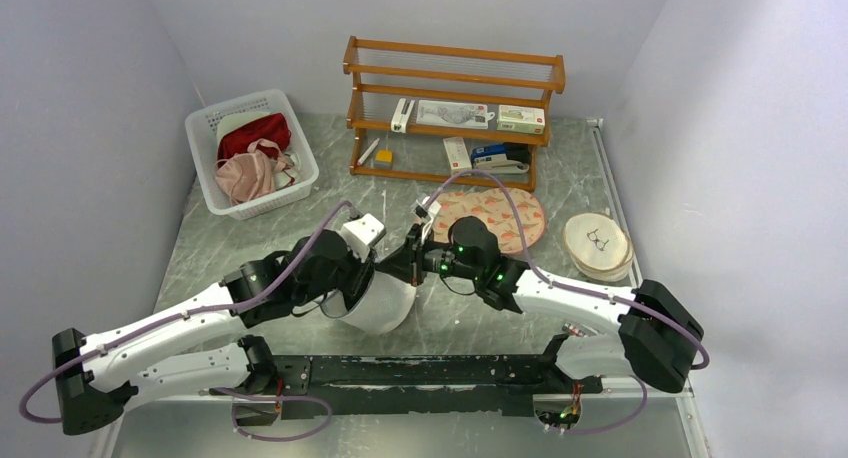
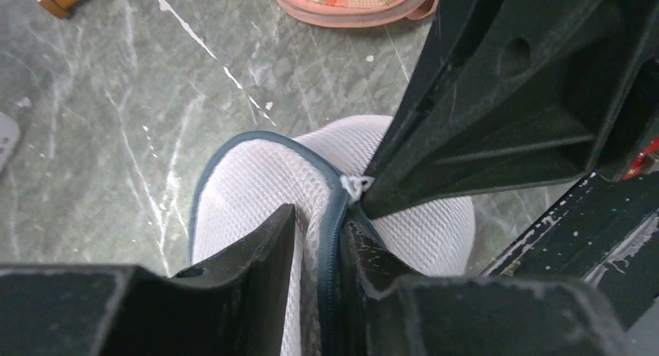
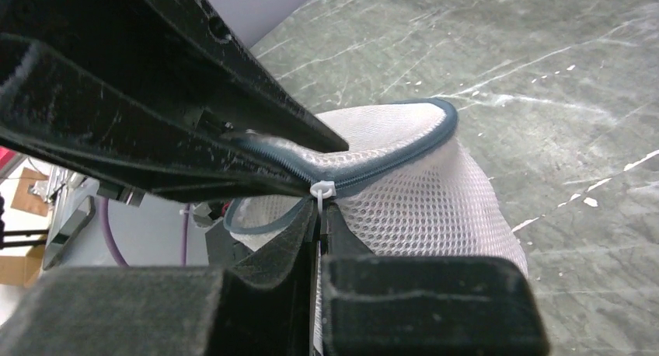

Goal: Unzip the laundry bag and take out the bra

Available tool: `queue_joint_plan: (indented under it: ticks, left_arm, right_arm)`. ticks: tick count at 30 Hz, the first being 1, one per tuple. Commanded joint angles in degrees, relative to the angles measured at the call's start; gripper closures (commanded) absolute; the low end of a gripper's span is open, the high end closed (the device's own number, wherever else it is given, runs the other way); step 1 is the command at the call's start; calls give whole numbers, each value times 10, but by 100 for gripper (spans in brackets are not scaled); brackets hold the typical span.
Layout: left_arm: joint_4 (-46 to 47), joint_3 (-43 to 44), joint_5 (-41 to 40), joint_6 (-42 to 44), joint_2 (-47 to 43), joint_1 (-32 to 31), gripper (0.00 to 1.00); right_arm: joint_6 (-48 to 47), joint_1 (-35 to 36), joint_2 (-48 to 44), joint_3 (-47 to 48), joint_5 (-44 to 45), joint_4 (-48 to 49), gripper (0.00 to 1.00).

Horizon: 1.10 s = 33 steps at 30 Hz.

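— Well, from the top we see the bag [image 1: 388, 306] at the near middle of the table [image 1: 200, 248], left gripper [image 1: 365, 273] and right gripper [image 1: 408, 265] meeting over it.
— Left wrist: our left gripper clamps a fold at the zip [image 2: 330, 216]; if mesh slips, we think the bag follows the pull.
— Both wrists show us the right gripper pinching the white tie [image 3: 322, 190]; it may slide out. No bra visible.

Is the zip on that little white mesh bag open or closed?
Partly open: the zip on the laundry bag runs meshed from its white pull. Beyond the pull, on the left gripper's side, its edges part.
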Motion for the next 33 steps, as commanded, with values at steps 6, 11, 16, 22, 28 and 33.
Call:
queue_joint_plan:
  ticks: [6, 11, 16, 22, 28, 33]
  left_arm:
    - [19, 13, -31, -2, -35, 1, 91]
    - [21, 11, -34, -1, -51, 1, 93]
    - [22, 7, -38, -3, -58, 1, 93]
    - [12, 16, -36, -4, -21, 1, 87]
    - [2, 20, -44, -7, 2, 1, 50]
    - [4, 20, -40, -6, 3, 0, 40]
  right_arm:
    - [23, -6, -22, -11, 49, 5, 100]
    - [83, -96, -7, -34, 2, 16, 100]
    - [85, -154, 19, -30, -77, 33, 100]
    - [56, -119, 9, -13, -95, 41, 100]
    - [17, -66, -1, 4, -80, 24, 100]
    - [-10, -16, 10, 34, -62, -6, 100]
